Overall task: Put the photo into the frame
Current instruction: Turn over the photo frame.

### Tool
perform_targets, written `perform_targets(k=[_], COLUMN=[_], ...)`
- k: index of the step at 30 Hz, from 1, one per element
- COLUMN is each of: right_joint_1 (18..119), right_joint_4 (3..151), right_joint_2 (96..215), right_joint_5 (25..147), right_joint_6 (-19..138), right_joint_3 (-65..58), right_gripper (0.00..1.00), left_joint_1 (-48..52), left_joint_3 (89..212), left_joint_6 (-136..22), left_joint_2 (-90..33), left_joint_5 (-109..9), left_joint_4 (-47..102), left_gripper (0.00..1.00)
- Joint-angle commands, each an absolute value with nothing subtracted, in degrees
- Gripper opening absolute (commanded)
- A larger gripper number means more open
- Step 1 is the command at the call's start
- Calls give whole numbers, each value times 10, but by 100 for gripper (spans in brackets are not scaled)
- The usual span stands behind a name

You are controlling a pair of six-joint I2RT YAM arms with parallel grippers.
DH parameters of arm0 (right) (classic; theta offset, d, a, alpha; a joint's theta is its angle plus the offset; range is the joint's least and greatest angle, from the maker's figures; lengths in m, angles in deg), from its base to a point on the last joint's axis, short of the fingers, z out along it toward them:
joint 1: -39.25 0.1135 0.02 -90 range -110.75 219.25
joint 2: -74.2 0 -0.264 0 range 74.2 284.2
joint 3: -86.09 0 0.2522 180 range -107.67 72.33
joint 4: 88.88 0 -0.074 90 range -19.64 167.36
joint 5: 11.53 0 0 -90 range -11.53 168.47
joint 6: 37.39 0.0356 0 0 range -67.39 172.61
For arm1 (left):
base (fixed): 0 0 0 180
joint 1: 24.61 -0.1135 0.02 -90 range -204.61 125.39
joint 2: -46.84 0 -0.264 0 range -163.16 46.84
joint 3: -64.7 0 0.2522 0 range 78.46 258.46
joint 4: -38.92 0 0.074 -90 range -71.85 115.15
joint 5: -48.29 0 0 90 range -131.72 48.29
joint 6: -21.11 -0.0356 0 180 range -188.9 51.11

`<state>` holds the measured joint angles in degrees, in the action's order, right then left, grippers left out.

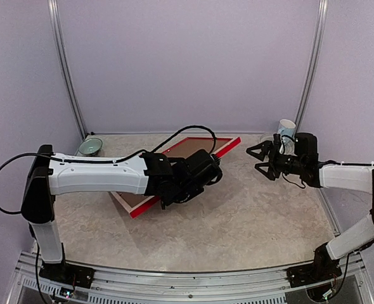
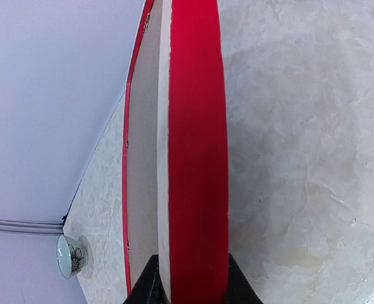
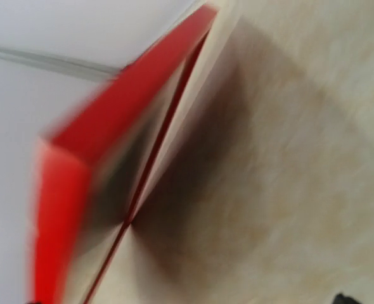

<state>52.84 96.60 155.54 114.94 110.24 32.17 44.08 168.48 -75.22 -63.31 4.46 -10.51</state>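
Red frame [image 1: 228,145] tilts up, long axis near-left to far-right, left claw [image 2: 190,291] clamping it, right claw [image 1: 258,159] spread wide.

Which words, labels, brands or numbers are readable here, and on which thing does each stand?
None can be read. The frame shows only plain red and pale surfaces; the bowl bears a dark drawn pattern, not letters; the mug shows no print at this size.
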Motion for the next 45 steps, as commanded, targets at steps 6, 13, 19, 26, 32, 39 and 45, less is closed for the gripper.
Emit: perform_targets(k=[6, 13, 19, 26, 32, 39, 45], right_joint_1=[511, 503, 495, 492, 491, 491, 491], right_joint_4=[777, 780, 790, 796, 800, 811, 831], right_joint_2=[1442, 1442, 1444, 1452, 1462, 1502, 1527], right_joint_5=[1005, 1015, 1025, 1031, 1033, 1061, 1078], right_joint_6=[956, 956, 958, 960, 959, 960, 965], right_joint_3=[253, 269, 278, 277, 277, 274, 283], right_gripper=[99, 99, 99, 99, 99, 99, 99], left_joint_1=[421, 384, 334, 254, 191, 154, 118], left_joint_3=[1890, 1934, 1918, 1824, 1714, 1596, 1492], left_joint_6=[-661, -598, -514, -419, -358, -325, -295], left_joint_2=[-602, -565, -515, -449, -378, -333, -302], left_joint_5=[23, -65, -137, -234, -306, -310, -349], left_joint_4=[-122, -116, -100, -41, 24, 75, 138], left_gripper=[1, 2, 3, 1, 0, 1, 1])
